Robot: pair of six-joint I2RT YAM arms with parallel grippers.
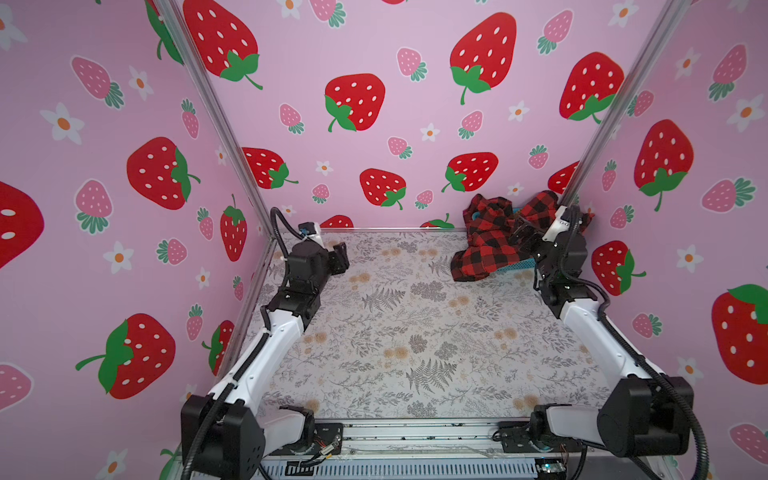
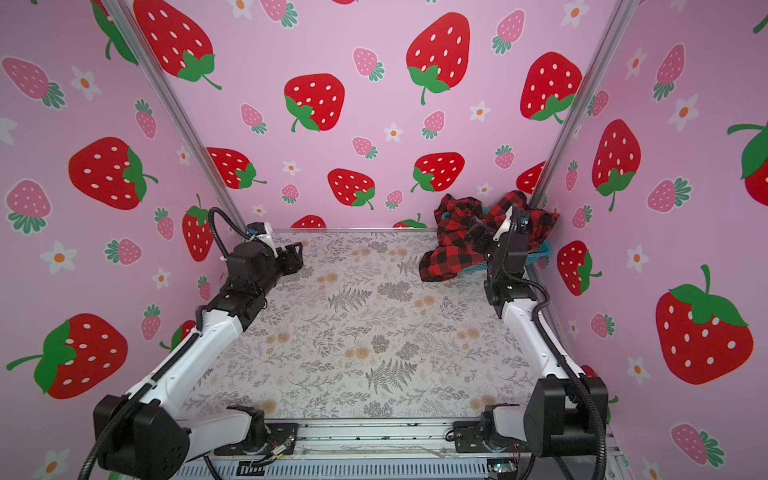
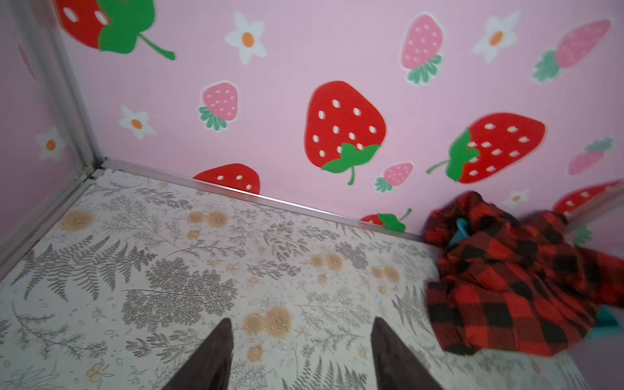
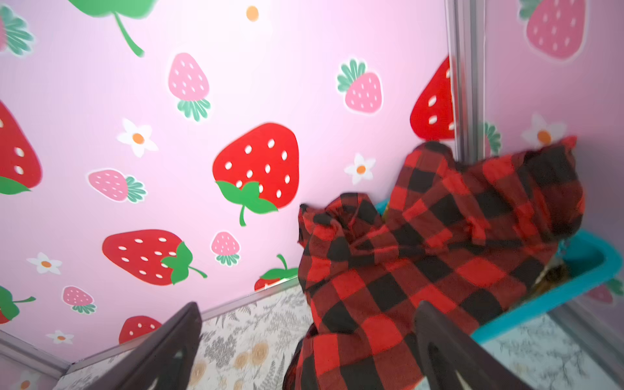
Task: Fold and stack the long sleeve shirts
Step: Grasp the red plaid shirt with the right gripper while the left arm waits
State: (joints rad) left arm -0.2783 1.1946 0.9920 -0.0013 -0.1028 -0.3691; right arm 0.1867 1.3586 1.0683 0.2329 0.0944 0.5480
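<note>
Right wrist view: the red shirt [image 4: 405, 270] lies crumpled over the basket [image 4: 594, 266], heaped against the far wall and spilling over the rim toward the bench [image 4: 250, 341]. Both top views place the heap in the far right corner, one part bunched up inside the basket and a hem hanging over the basket's front left edge onto the bench. The heap's long line runs from the corner post down and out toward the bench's middle.

The right hand [image 4: 309, 305] hangs just in front of the cloth, released, its jaws spread wide and clamping nothing. One finger [image 4: 439, 337] shows against the draped hem; whether it touches the fabric cannot be told. In a top view this hand [image 1: 521, 232] sits over the heap itself, so the shirt lies straight ahead of it and slightly below.

The left hand [image 3: 303, 320] is also released, with only bare bench between its jaws. It sits near the far left corner [image 1: 340, 255], well apart from the shirt, which lies off to its right. The right arm is plainly the nearer one, and the hanging hem looks like the easiest part to reach.
</note>
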